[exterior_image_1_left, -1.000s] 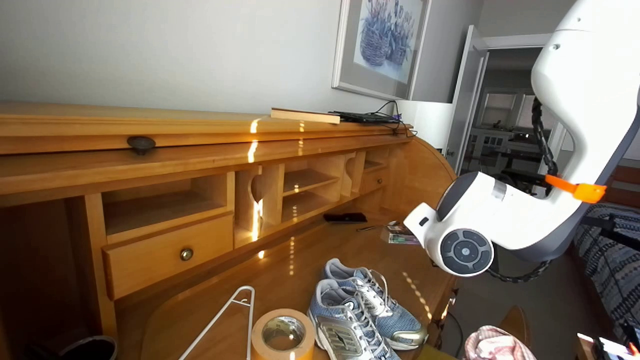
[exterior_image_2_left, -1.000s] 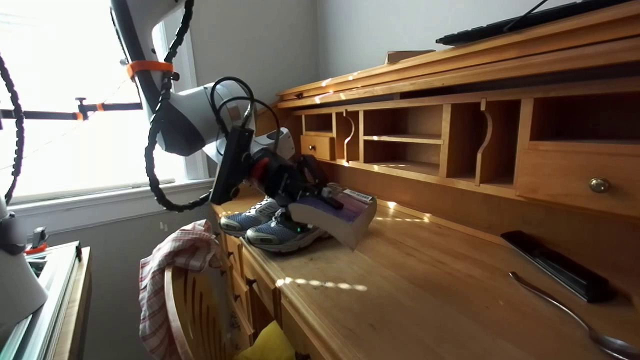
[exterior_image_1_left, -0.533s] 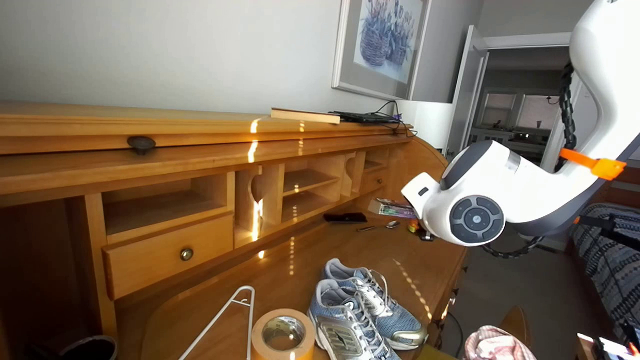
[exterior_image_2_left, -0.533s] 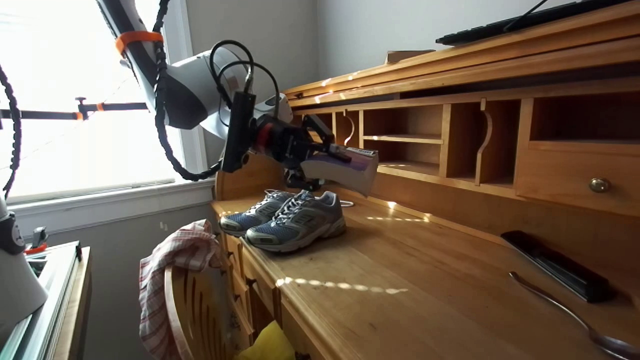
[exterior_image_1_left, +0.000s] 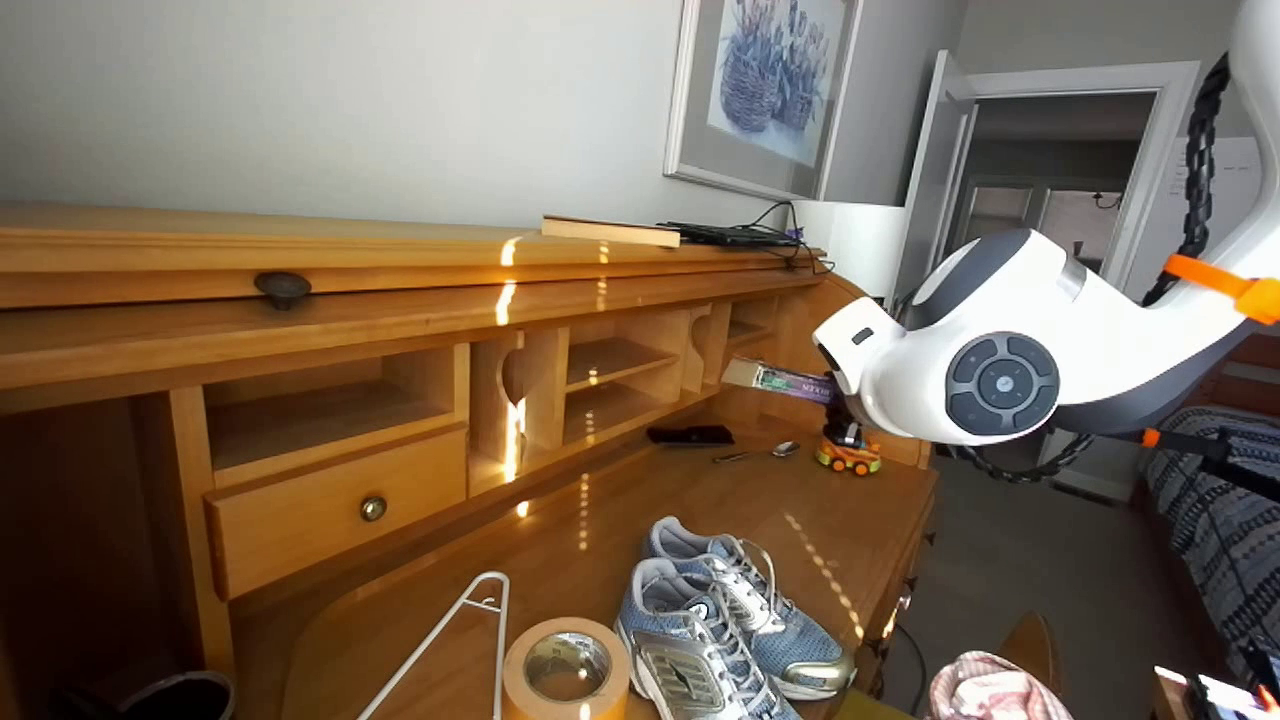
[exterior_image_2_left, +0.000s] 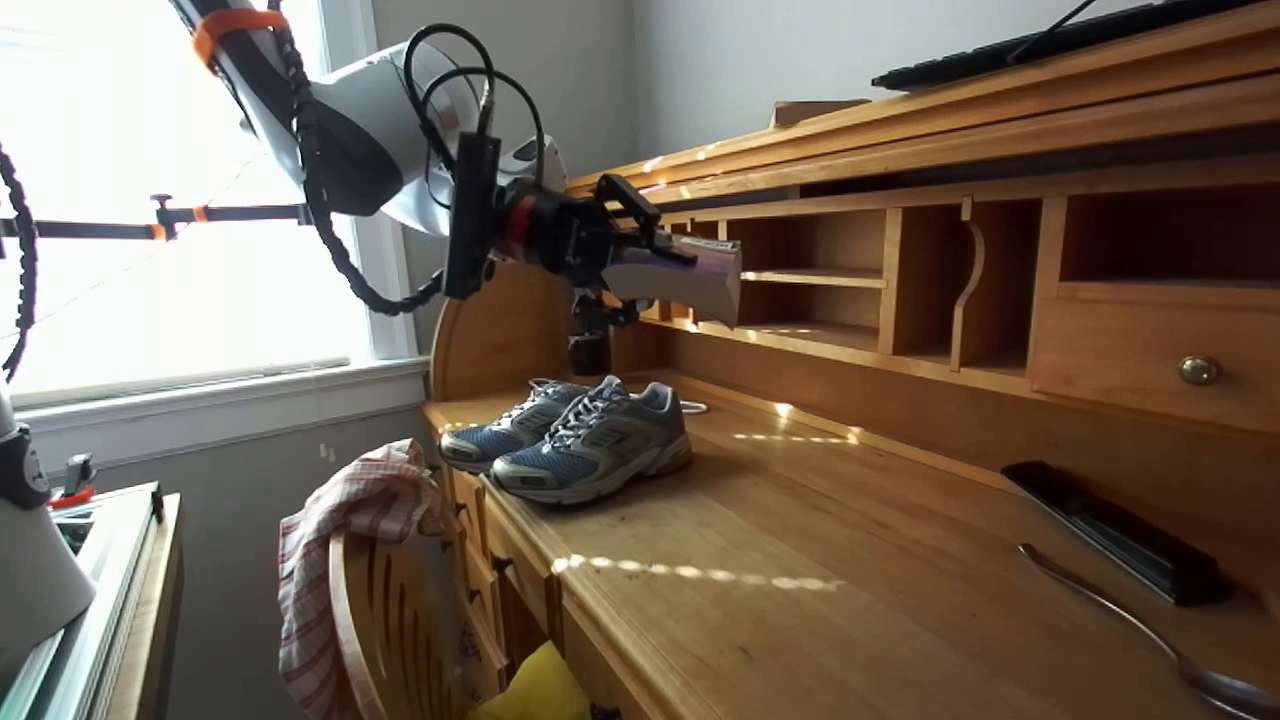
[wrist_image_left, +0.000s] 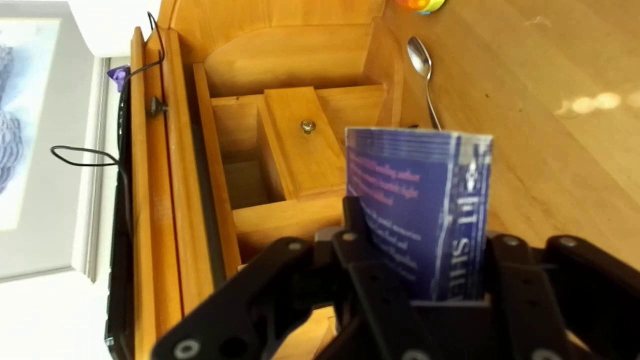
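A thick paperback book (wrist_image_left: 405, 180) with a purple-blue cover and white spine lettering is clamped in my gripper (wrist_image_left: 425, 230), one finger on each side of it. In both exterior views the book (exterior_image_2_left: 690, 282) (exterior_image_1_left: 790, 383) is up in the air above the desk, lying nearly level, its free end pointing towards the desk's cubbyholes (exterior_image_2_left: 805, 245). My gripper (exterior_image_2_left: 648, 280) sits higher than the pair of grey-blue sneakers (exterior_image_2_left: 610, 440). In an exterior view the fingers are mostly hidden behind the white wrist, and an orange toy truck (exterior_image_1_left: 850, 458) shows below it.
On the desktop (exterior_image_2_left: 800, 530) are a spoon (exterior_image_2_left: 1100, 605), a black flat object (exterior_image_2_left: 1115, 530), a tape roll (exterior_image_1_left: 567, 668) and a white hanger (exterior_image_1_left: 500, 625). A keyboard (exterior_image_2_left: 1000, 50) lies on the upper shelf. A chair with a checked cloth (exterior_image_2_left: 360, 530) stands at the front edge.
The arm has risen from the desk with the book still gripped, and the book has tipped from slanting down to nearly level. The toy truck has come out from behind the arm.
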